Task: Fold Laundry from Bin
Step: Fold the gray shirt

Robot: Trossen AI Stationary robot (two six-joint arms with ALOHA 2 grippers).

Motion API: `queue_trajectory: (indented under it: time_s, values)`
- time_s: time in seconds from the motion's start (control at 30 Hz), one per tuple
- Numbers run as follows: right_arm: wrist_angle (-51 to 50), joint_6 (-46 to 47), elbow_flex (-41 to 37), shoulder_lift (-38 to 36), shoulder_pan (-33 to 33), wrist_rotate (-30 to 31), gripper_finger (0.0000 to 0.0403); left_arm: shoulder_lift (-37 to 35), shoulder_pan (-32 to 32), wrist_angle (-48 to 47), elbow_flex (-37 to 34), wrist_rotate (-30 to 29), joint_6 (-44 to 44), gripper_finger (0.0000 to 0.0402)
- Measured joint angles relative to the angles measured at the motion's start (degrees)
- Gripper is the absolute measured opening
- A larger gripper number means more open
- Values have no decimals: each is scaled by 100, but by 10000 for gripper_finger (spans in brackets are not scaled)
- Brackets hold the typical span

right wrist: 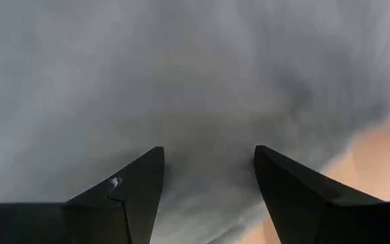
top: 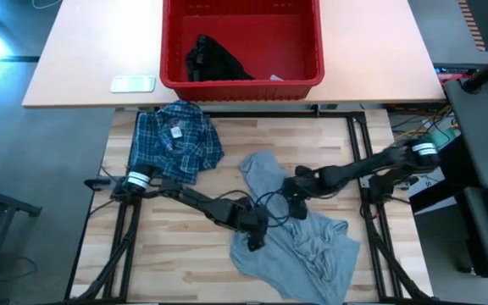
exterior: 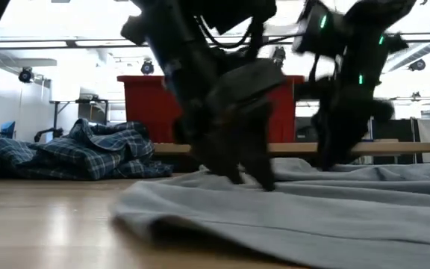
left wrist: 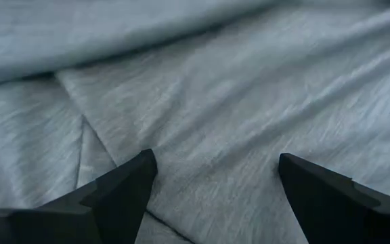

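From above you see a small black garment inside the red plastic bin. Your wrist views show mostly the soft grey T-shirt, with the left gripper and right gripper both open over it.

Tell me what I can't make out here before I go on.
- Right gripper, high view: its own arm hides whether it pinches the grey T-shirt.
- Black garment in the bin, high view: too bunched to identify.
- Plaid shirt, low view: left edge cuts it off.
- Left gripper: open over cloth.
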Motion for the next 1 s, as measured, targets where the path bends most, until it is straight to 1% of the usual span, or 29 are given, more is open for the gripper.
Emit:
queue_trajectory:
  time_s: [0.07,0.1,0.2,0.3,0.4,0.5,0.53,0.6,0.67,0.73,0.83,0.9,0.93,1.0]
  values:
    - [-238,14,9,300,-187,48,224,-37,-26,-452,-4,-51,135,302]
    - [-427,-58,36,345,-295,177,224,-56,-45,-703,-6,-102,208,302]
    - [-1162,-183,31,241,-675,368,224,-80,-97,-1164,-11,-77,301,301]
    - [-1955,-466,-16,-262,-1017,438,224,-124,-138,-1494,-41,-39,399,301]
    - [-2524,-682,-20,-940,-1335,523,224,-327,-182,-1895,-225,-4,515,301]
    - [-3038,-825,-50,-1575,-1469,494,224,-779,-182,-2287,-699,-30,635,301]
    - [-3024,-836,-50,-1798,-1469,379,224,-1001,-181,-2428,-923,-101,648,301]
    - [-2697,-823,-50,-2193,-1393,-33,224,-1530,-152,-2714,-1432,-268,678,301]
    - [-2253,-708,-97,-2433,-1249,-348,224,-2127,-112,-2752,-1945,-285,696,301]
    - [-1937,-577,-166,-2490,-1134,-384,224,-2736,-90,-2719,-2315,-321,665,301]
    - [-1389,-400,-251,-2366,-1085,-489,224,-3458,-95,-2508,-2526,-358,466,301]
    - [-665,-344,-318,-2165,-966,-781,224,-3627,-97,-2100,-2552,-384,286,301]
    - [-234,-326,-346,-2024,-875,-917,224,-3665,-95,-1780,-2524,-464,173,301]
    - [514,-335,-357,-1643,-714,-966,224,-3688,-92,-909,-2462,-581,7,301]
